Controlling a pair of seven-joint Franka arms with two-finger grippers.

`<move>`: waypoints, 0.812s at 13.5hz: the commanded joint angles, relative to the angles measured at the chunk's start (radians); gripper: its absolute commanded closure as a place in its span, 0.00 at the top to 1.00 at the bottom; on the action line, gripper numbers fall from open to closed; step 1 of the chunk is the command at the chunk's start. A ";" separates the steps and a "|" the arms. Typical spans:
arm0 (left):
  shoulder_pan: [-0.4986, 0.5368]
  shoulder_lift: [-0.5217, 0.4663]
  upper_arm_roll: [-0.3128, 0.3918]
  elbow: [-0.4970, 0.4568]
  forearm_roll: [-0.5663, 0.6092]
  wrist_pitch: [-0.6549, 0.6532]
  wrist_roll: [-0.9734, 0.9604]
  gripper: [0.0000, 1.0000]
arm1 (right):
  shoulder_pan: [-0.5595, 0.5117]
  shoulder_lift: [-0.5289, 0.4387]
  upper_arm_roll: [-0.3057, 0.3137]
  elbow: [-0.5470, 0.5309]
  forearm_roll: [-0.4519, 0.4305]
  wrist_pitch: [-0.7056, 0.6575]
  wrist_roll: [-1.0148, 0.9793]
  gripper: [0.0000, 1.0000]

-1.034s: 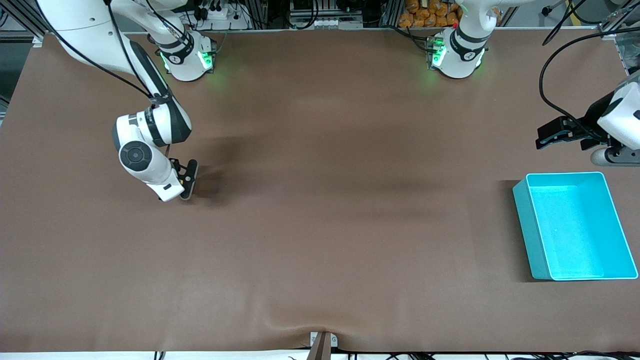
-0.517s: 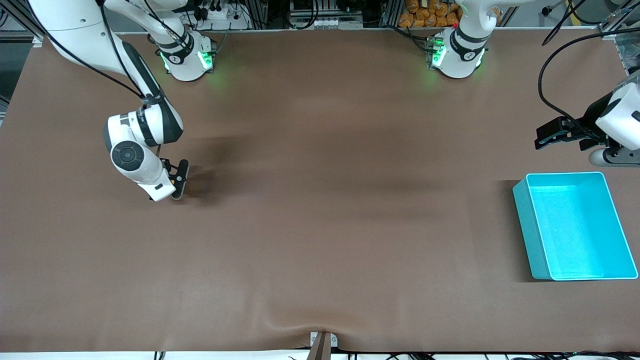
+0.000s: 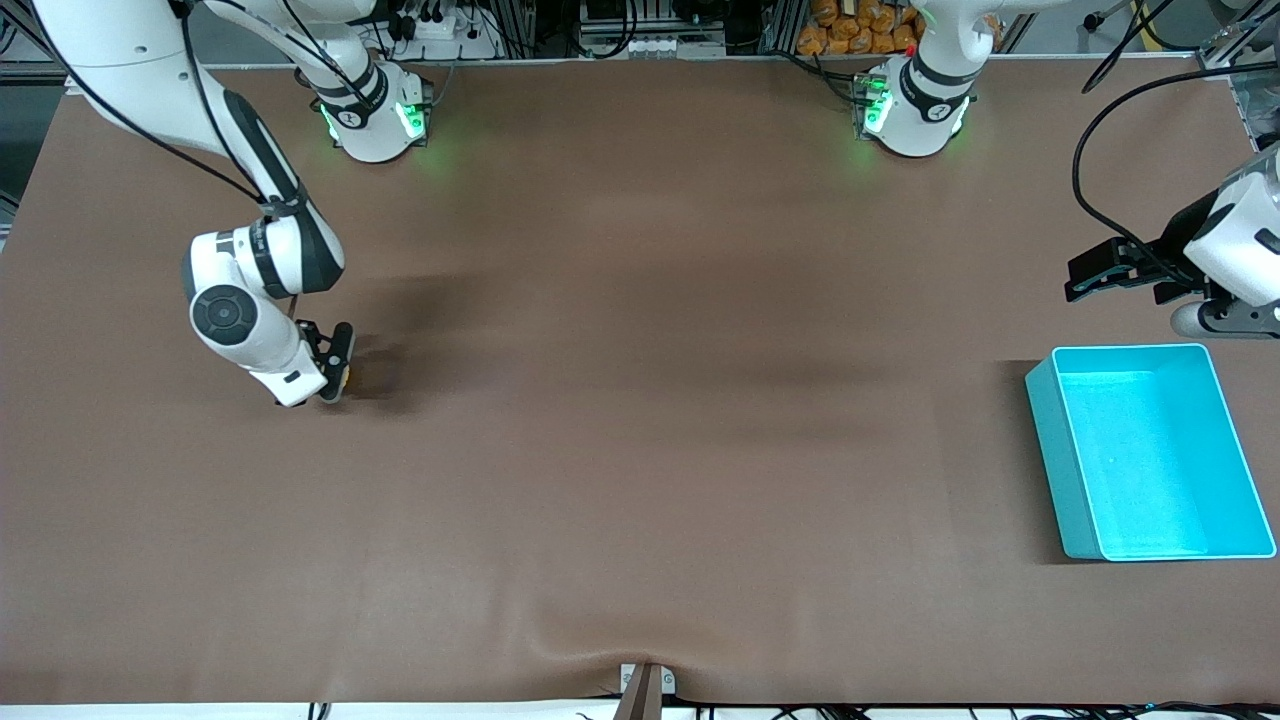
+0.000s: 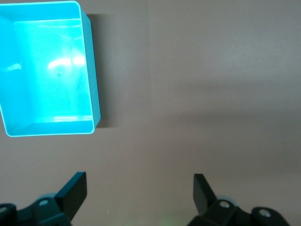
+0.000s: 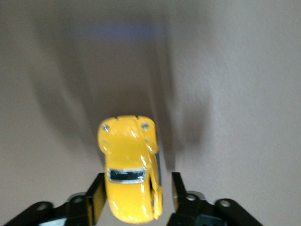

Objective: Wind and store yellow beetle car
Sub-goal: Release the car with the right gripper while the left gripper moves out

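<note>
Brown table (image 3: 640, 420) carrying one teal bin (image 3: 1042, 440) at the left arm's end, nearer the front camera than the left gripper. Bin interior bare in both the front and left wrist views (image 4: 91, 89).

Left arm waiting at its own end of the table. Left gripper (image 3: 1090, 272) hovering over bare table just beside the bin's rim; fingers (image 4: 75, 190) spread wide apart, nothing between them.

Right gripper (image 3: 338, 365) low over the table toward the right arm's end, well apart from the bin. Fingers (image 5: 96, 197) closed partway around the yellow beetle car (image 5: 129, 169), one on each flank. One pad pressed against the body; a slim dark gap visible at the other pad, so firm contact on that side probably, not certainly, absent.

Car barely visible in the front view as a yellow spot (image 3: 345, 378) at the fingertips. Long axis running straight out from the gripper, along the line between the fingers. Rounded end with two small studs pointing away from the gripper; dark window facing the wrist camera. Wheels hidden beneath the body, so contact with the table not discernible.
</note>
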 commanded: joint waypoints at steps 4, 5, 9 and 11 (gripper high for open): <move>0.072 0.044 0.002 0.009 0.021 0.009 -0.026 1.00 | -0.051 -0.145 0.017 0.118 0.070 -0.352 -0.117 1.00; 0.092 0.049 0.002 0.009 0.022 0.009 -0.026 1.00 | -0.055 -0.147 0.013 0.141 0.114 -0.406 -0.160 1.00; 0.134 0.087 0.002 0.011 0.016 0.032 -0.029 1.00 | -0.138 -0.149 0.013 0.189 0.139 -0.480 -0.251 1.00; 0.164 0.113 0.002 0.012 0.015 0.067 -0.067 1.00 | -0.172 -0.150 0.011 0.196 0.139 -0.483 -0.295 1.00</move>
